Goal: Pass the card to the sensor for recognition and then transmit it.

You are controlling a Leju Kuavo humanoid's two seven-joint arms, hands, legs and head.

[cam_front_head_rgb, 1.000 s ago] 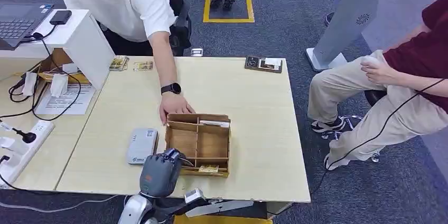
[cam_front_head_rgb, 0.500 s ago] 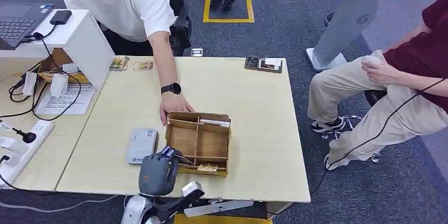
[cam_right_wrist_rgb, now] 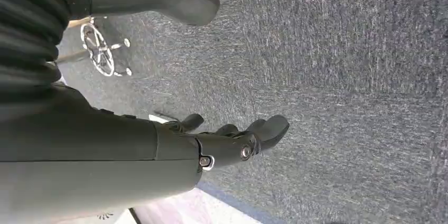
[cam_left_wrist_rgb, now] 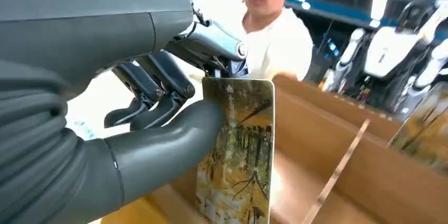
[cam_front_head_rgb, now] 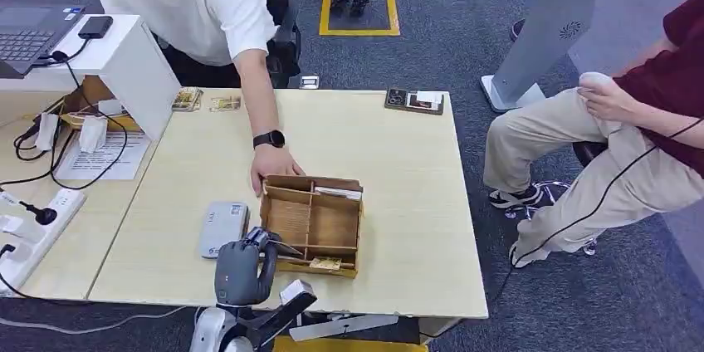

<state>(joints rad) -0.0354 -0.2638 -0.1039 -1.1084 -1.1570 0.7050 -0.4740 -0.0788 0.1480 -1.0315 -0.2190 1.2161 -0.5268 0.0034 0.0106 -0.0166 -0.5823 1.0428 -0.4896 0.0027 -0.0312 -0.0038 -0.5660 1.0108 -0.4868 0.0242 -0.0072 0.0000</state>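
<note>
Pinching the card (cam_left_wrist_rgb: 236, 152) thinly, the left hand (cam_front_head_rgb: 239, 271) could drop it into the wooden box (cam_front_head_rgb: 312, 224) before reaching the sensor (cam_front_head_rgb: 222, 228); the right hand (cam_right_wrist_rgb: 232, 139) hangs loosely open, holding nothing.

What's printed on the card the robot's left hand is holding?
A yellow-gold autumn tree scene on the card, clearest in the left wrist view.

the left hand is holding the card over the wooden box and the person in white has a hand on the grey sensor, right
Not quite. The person's hand rests against the wooden box, not the grey sensor, as the head view shows. The rest holds: the left hand grips the card over the box.
</note>
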